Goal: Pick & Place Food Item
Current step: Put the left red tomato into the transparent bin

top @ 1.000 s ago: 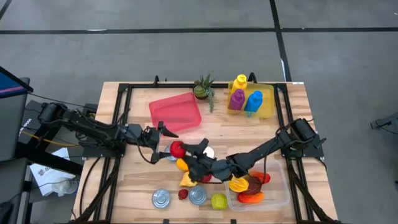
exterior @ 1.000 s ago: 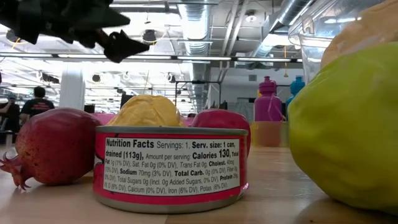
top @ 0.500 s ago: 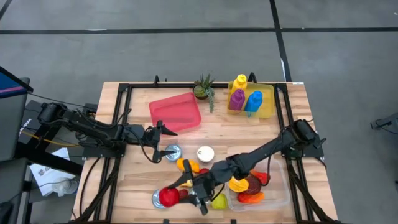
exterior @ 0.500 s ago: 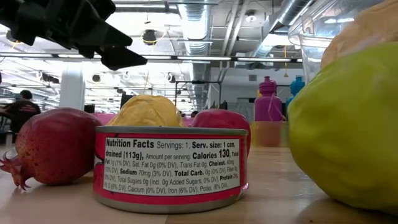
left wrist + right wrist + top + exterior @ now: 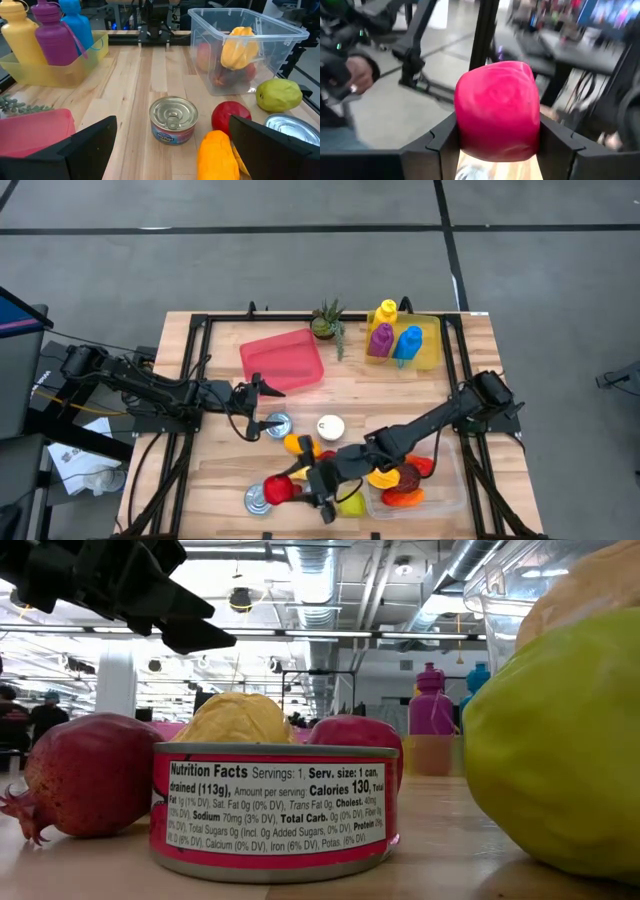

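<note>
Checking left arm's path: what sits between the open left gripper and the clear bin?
In the left wrist view, a tuna can stands on the wood just ahead of the left gripper; beyond it, bare table up to the clear bin.

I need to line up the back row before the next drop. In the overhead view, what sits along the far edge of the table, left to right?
Flat red plastic tray → small green potted plant → yellow plastic bottle, purple plastic bottle → blue plastic bottle, the three bottles standing in a shallow yellow bin.
</note>
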Robot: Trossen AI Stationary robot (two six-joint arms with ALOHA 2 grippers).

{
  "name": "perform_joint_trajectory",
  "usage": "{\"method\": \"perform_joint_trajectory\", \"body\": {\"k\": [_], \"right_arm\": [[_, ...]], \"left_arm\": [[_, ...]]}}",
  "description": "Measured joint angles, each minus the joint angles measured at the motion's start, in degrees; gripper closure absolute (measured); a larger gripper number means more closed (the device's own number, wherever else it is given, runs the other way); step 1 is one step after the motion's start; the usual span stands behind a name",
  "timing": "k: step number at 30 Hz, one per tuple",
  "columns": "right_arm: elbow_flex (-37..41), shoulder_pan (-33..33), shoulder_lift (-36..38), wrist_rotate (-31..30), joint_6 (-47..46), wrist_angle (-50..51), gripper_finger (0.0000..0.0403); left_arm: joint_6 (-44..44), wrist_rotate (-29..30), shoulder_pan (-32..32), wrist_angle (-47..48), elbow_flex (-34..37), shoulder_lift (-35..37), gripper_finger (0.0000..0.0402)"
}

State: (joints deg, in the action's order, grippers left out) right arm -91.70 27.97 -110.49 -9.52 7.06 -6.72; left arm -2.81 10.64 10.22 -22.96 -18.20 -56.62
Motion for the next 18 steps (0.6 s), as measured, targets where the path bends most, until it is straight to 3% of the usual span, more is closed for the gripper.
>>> {"method": "perform_joint_trajectory", "body": {"k": [18], "right_arm": [[0.0, 0.3, 9.9, 0.7, -25.6, 44.7, 0.021]], "left_arm": [[0.9, 0.1, 0.0, 0.0, 0.0, 0.0, 0.0027]]}}
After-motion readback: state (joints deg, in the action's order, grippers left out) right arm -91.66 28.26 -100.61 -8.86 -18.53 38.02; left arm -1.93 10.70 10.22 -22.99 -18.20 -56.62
